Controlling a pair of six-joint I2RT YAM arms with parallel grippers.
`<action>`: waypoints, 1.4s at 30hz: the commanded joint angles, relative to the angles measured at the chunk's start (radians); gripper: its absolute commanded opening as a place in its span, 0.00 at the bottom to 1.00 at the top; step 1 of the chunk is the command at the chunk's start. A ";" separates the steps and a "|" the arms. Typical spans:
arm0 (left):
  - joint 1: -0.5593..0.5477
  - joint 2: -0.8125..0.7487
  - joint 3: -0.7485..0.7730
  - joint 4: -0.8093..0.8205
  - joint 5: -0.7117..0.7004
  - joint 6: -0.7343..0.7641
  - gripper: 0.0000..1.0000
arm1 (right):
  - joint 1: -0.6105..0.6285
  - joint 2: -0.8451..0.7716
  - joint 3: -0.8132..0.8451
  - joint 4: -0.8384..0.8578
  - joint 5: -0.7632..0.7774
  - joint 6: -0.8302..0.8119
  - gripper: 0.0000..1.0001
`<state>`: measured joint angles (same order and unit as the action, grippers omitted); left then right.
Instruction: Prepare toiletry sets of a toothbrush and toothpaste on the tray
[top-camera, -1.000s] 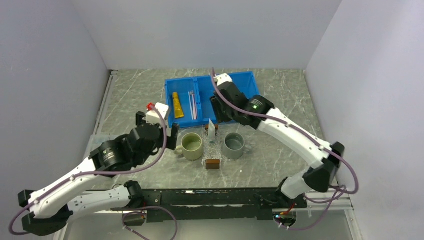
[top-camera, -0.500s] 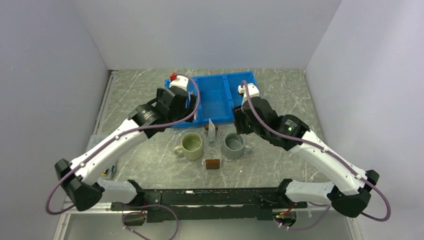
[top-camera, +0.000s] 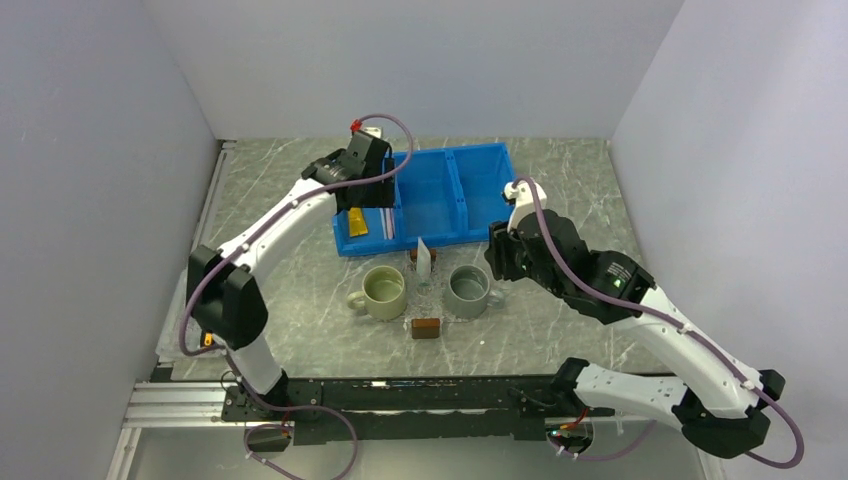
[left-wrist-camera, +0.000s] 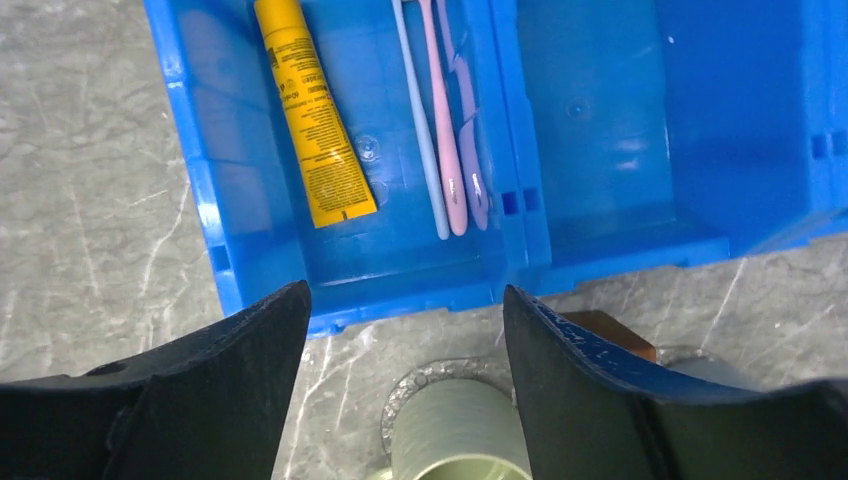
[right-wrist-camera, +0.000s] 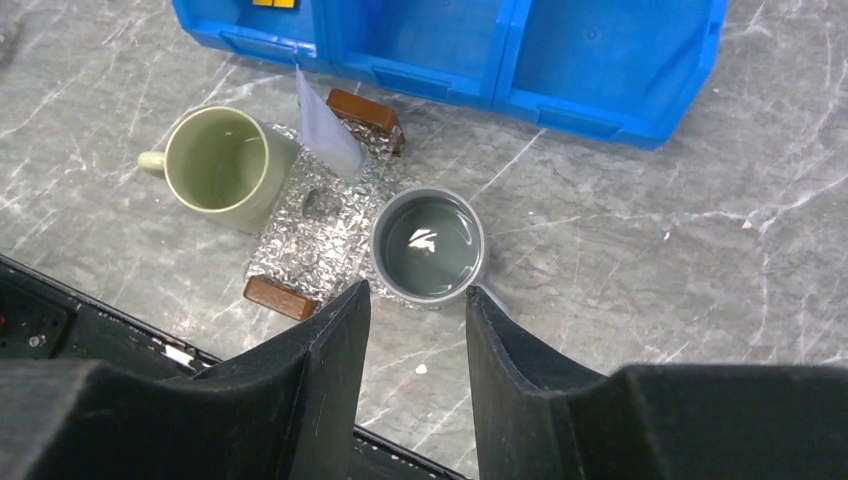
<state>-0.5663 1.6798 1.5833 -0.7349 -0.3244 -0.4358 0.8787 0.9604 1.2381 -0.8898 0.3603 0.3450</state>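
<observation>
A yellow toothpaste (left-wrist-camera: 312, 115) tube lies in the left compartment of the blue bin (left-wrist-camera: 600, 120). Beside it lie two thin brushes: a pale blue one and a pink toothbrush (left-wrist-camera: 445, 130). My left gripper (left-wrist-camera: 403, 300) hangs open above that compartment's near wall, holding nothing. The see-through tray (right-wrist-camera: 310, 240) with brown block handles (right-wrist-camera: 279, 297) lies between two mugs. A white tube (right-wrist-camera: 325, 130) stands leaning on it near the far handle. My right gripper (right-wrist-camera: 417, 290) is open and empty, hovering just near-side of the grey mug (right-wrist-camera: 428, 245).
A green mug (top-camera: 384, 290) stands left of the tray and the grey mug (top-camera: 468, 288) right of it. The bin (top-camera: 480, 175) sits behind them; its middle and right compartments look bare. The rail runs along the near edge.
My left arm swung from the near left out over the bin's left compartment, jaws narrowing slightly. My right arm drew back from the bin to the right of the grey mug.
</observation>
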 joint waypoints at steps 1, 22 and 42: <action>0.060 0.063 0.068 0.026 0.085 -0.044 0.74 | 0.001 -0.046 -0.012 -0.014 -0.001 0.015 0.42; 0.202 0.386 0.178 0.087 0.315 -0.146 0.51 | 0.000 -0.053 -0.032 -0.023 -0.028 0.020 0.41; 0.192 0.539 0.260 0.075 0.276 -0.181 0.56 | 0.001 -0.060 -0.050 -0.024 -0.018 0.019 0.41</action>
<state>-0.3672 2.1960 1.7847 -0.6609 -0.0250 -0.5995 0.8787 0.9142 1.1851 -0.9268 0.3321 0.3592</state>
